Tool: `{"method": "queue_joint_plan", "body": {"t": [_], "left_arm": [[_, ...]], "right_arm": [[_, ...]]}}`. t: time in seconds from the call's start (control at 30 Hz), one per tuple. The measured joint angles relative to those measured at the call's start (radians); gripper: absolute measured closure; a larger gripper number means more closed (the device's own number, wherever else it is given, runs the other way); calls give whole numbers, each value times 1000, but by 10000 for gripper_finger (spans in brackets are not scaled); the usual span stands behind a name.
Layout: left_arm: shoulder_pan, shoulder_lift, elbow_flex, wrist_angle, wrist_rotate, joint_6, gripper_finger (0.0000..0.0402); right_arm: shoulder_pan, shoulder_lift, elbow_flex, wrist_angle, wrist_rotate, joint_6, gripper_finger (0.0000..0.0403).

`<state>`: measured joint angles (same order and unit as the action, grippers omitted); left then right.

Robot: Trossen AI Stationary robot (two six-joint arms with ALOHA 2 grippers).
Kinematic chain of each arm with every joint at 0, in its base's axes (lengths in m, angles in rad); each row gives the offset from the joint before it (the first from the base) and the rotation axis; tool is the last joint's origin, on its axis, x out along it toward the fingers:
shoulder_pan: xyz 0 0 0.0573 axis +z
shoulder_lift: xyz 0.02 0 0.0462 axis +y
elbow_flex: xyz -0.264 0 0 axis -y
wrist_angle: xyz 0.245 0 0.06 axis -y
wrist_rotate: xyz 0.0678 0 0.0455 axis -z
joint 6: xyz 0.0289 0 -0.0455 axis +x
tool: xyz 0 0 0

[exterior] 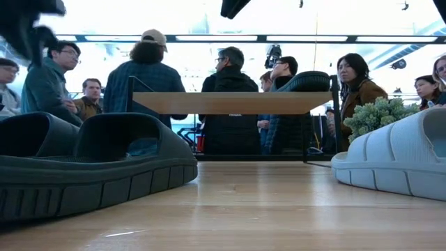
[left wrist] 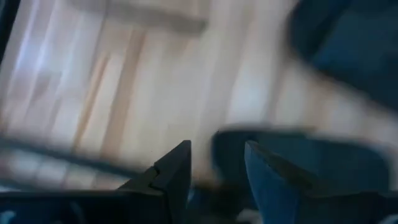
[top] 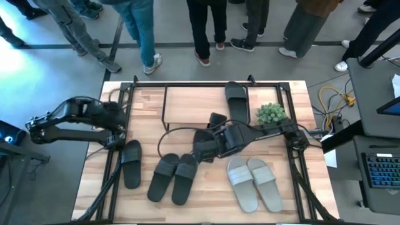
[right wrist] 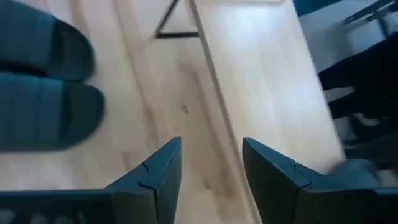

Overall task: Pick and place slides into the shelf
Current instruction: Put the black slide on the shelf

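Note:
The shelf (top: 200, 103) stands at the table's far middle, and one dark slide (top: 236, 100) lies on its top board. On the table lie a single dark slide (top: 131, 164), a dark pair (top: 174, 178) and a light grey pair (top: 252, 182). My left gripper (top: 120, 128) hangs at the left, just beyond the single slide's far end. Its fingers (left wrist: 180, 168) stand apart, with that slide (left wrist: 311, 162) blurred behind them. My right gripper (top: 201, 152) is open over the table's middle, between the shelf and the dark pair (right wrist: 43, 93), and nothing lies between its fingers (right wrist: 165, 168).
A small green plant (top: 272, 113) stands by the shelf's right end. Black frame bars (top: 115, 169) run along the table's left and right sides. Cables (top: 334, 100) lie off the table's right. Several people (exterior: 230, 97) stand beyond the far edge.

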<state>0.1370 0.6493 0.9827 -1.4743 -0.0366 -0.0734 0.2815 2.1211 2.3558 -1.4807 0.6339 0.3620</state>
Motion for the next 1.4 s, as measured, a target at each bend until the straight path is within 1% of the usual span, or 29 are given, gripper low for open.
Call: {"method": "queue_joint_plan", "body": {"t": [0.07,0.17,0.27,0.33,0.4,0.47,0.53,0.6,0.67,0.8,0.83,0.87,0.93,0.97,1.03,1.1,1.17,1.27,1.33,1.4], "left_arm": [[-2,-1,65,131,72,-11,288],[-2,-9,143,368,136,-54,307],[-7,35,163,550,181,-121,314],[-29,78,154,549,188,-164,315],[-76,128,144,537,187,-209,315],[-152,156,138,542,181,-264,315],[-252,190,136,557,128,-331,315],[-372,219,152,533,39,-399,316],[-513,240,175,464,-88,-489,321],[-790,329,230,217,-397,-768,340],[-844,359,239,154,-448,-850,344],[-892,391,246,89,-469,-933,346],[-968,466,253,0,-466,-1067,348],[-1000,513,253,-40,-444,-1108,349],[-1056,611,250,-93,-387,-1146,349],[-1100,697,248,-94,-364,-1147,349],[-1136,759,248,-94,-356,-1186,349],[-1172,814,248,-96,-316,-1299,344],[-1199,831,248,-97,-296,-1384,328],[-1226,849,248,-97,-273,-1444,304]], "right_arm": [[-12,-10,0,-18,17,-25,243],[-32,-29,0,-37,23,-45,243],[-45,-43,0,-45,23,-83,243],[-48,-58,-1,-66,21,-108,243],[-51,-84,-2,-89,22,-125,243],[-58,-112,-2,-92,22,-139,243],[-61,-143,-4,-91,23,-152,243],[-64,-170,-4,-91,30,-162,243],[-66,-201,-6,-91,46,-166,243],[-69,-253,-8,-91,52,-197,243],[-70,-261,-8,-91,51,-203,243],[-70,-265,-8,-90,52,-208,243],[-70,-269,-8,-90,51,-222,243],[-70,-269,-9,-90,51,-230,243],[-71,-269,-9,-90,51,-252,243],[-73,-267,-9,-90,51,-280,243],[-77,-262,-9,-91,57,-310,243],[-84,-259,-10,-90,66,-336,243],[-89,-260,-10,-90,67,-348,243],[-92,-263,-10,-90,68,-361,243]]}}
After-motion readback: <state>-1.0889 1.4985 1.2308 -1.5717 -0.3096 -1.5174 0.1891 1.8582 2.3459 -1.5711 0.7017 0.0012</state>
